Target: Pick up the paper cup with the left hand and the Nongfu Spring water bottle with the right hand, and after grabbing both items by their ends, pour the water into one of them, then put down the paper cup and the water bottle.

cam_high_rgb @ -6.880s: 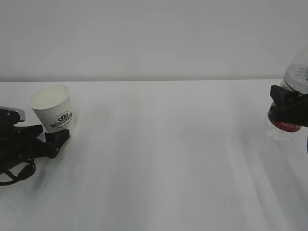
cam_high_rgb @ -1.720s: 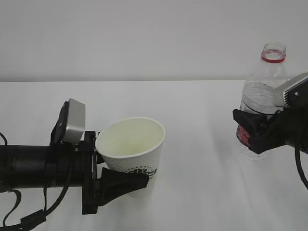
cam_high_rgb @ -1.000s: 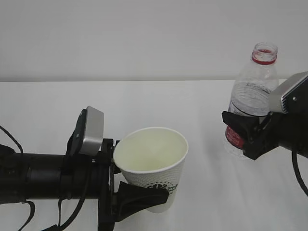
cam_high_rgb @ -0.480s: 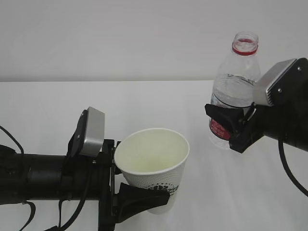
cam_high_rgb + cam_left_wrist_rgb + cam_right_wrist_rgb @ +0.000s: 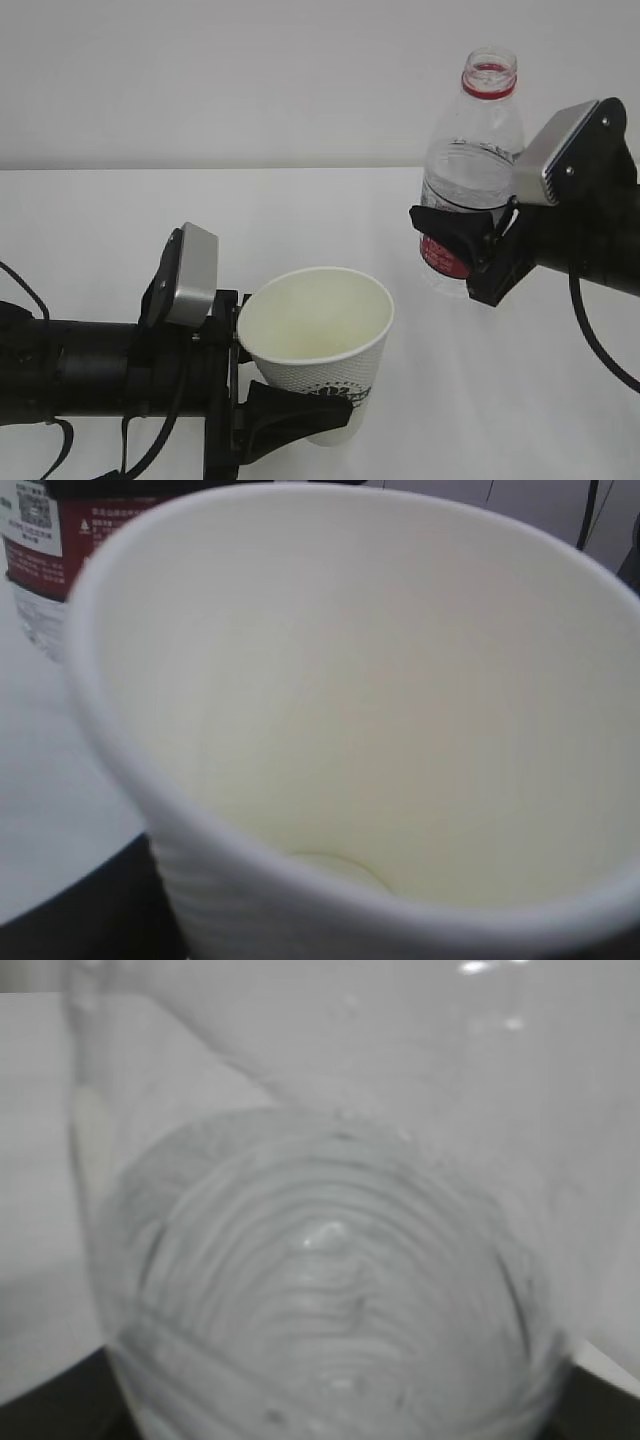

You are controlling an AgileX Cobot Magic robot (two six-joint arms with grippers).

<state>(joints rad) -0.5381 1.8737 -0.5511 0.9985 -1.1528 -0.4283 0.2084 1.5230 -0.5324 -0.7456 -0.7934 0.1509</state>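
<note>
Two tools: both lifted above a plain white worktop [image 5: 330, 210], each loaded.
Surface: matte white, bare where visible; soft shadows lie under the arms.
Room: flat pale grey wall [image 5: 250, 80] behind the worktop's far edge.
Cup: small white tapered paper cup [image 5: 318, 345] with dark green round logo, cream inside, held low and left of centre, clear of the worktop, mouth tipped slightly toward the camera. Left wrist view: interior [image 5: 370, 710] looks dry, round bottom visible.
Bottle: clear ribbed plastic water bottle [image 5: 470, 170] with red label and red neck ring, uncapped, near upright, leaning slightly right; up and to the right of the cup, apart from it.
Water: clear liquid [image 5: 330, 1290] sits in the bottle's lower part in the right wrist view.
Left tool [image 5: 262, 392]: black jaws clamped around the cup's lower half; arm lies horizontal, entering from the left, grey plate on top.
Right tool [image 5: 462, 245]: black jaws clamped around the bottle at label height; arm enters from the right, grey plate tilted upward.
Obstructions: nothing stands between cup and bottle.
</note>
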